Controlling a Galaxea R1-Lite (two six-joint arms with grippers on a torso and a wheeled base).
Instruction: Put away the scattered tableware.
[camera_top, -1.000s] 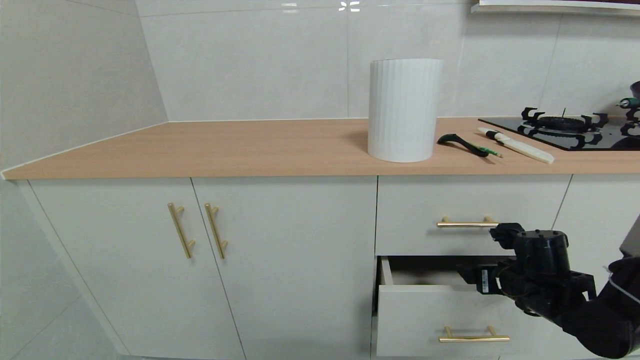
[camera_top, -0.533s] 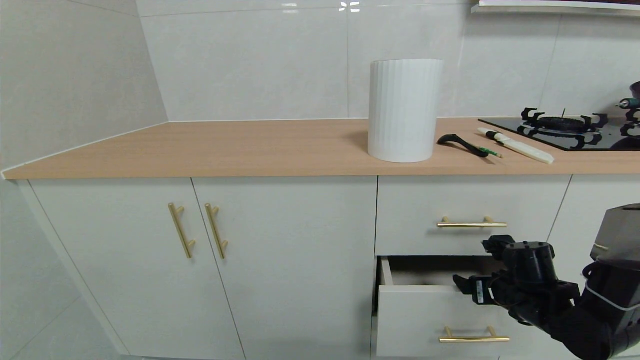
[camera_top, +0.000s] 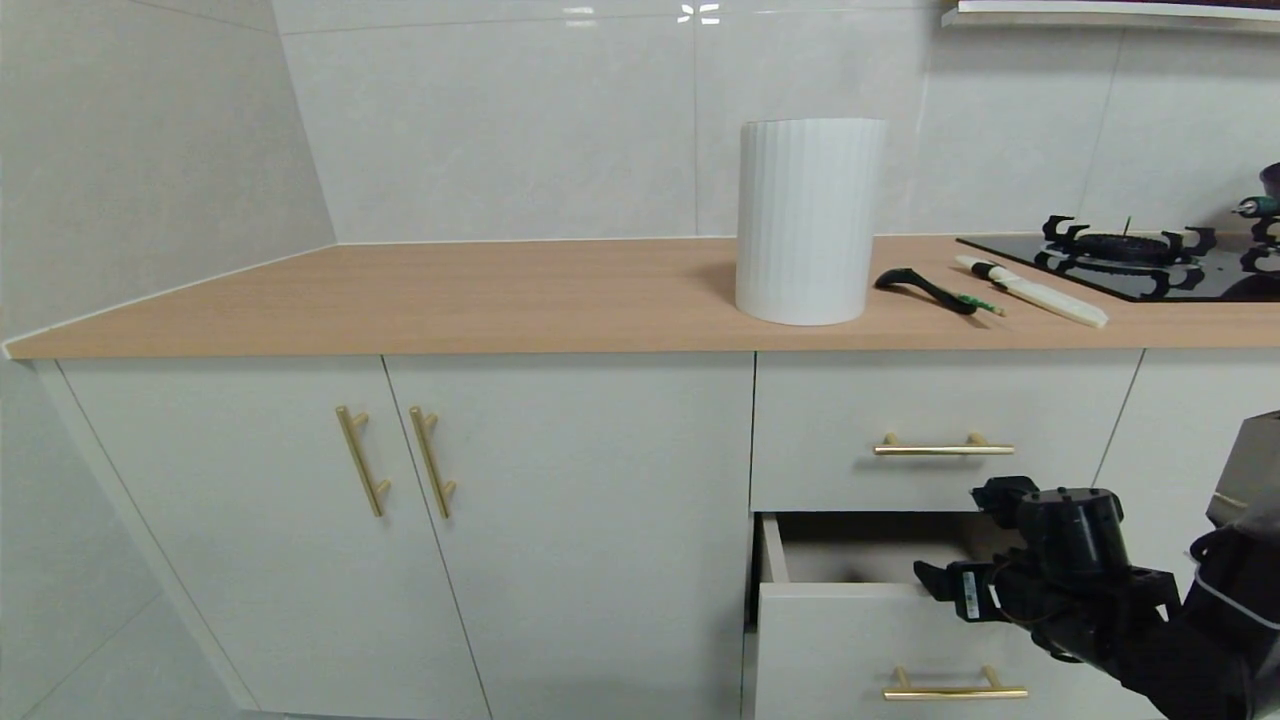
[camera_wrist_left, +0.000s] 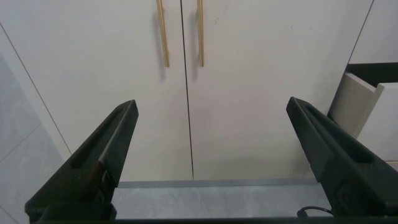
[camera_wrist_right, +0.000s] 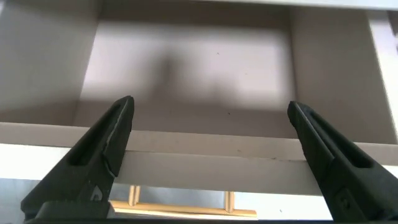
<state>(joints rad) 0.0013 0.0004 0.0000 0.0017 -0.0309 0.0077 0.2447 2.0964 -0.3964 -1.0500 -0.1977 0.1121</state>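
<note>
Facing kitchen corner: wooden desk (camera_top: 450, 295) runs along tiled wall (camera_top: 500, 120), white cabinets beneath. Long stretch of desk surface lies left of tall white ribbed container (camera_top: 808, 220). Task's tableware lies between container and gas hob (camera_top: 1130, 262), near desk's front edge: black-handled utensil (camera_top: 925, 287), with white utensil (camera_top: 1035, 292) just beside it. Below them, upper drawer (camera_top: 850, 430) is shut and lower drawer (camera_top: 850, 640) is pulled out. Your right gripper (camera_top: 955, 535) hangs at open drawer's front edge, jaws spread wide. Your left gripper (camera_wrist_left: 211, 162), likewise spread, faces double cabinet doors (camera_wrist_left: 183, 74).
</note>
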